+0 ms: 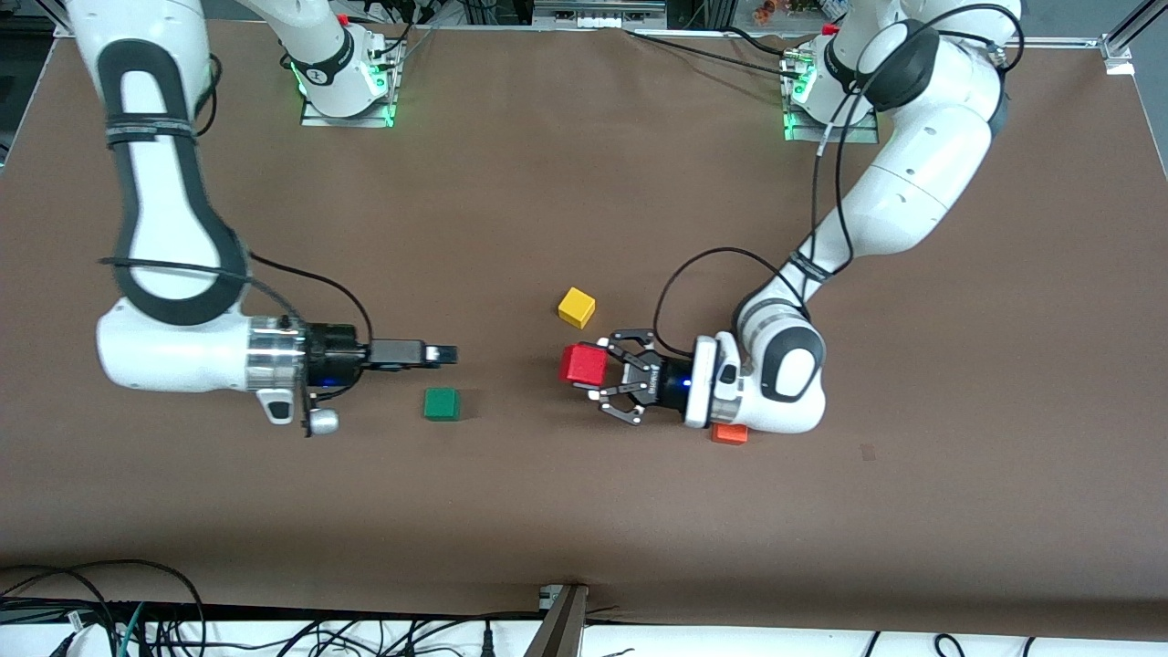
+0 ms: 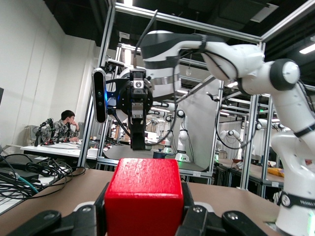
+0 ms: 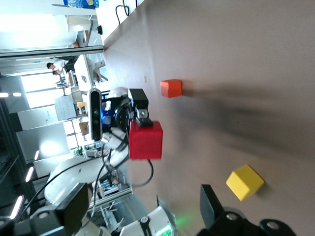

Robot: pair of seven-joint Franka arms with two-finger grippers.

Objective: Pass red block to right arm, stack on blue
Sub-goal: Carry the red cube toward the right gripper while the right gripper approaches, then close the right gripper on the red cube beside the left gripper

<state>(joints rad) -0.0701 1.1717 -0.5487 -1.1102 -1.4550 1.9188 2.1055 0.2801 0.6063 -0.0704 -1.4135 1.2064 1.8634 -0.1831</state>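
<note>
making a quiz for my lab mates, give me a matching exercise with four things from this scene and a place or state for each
Things:
1. small deep-red cube
2. small green cube
3. small yellow cube
4. small orange cube

Places or states:
A. partly hidden under the left arm's wrist
B. on the table near the open right tool
C. held up in the shut left tool
D. on the table, farther from the front camera than the green cube

Pairs: 1-C, 2-B, 3-D, 4-A
</note>
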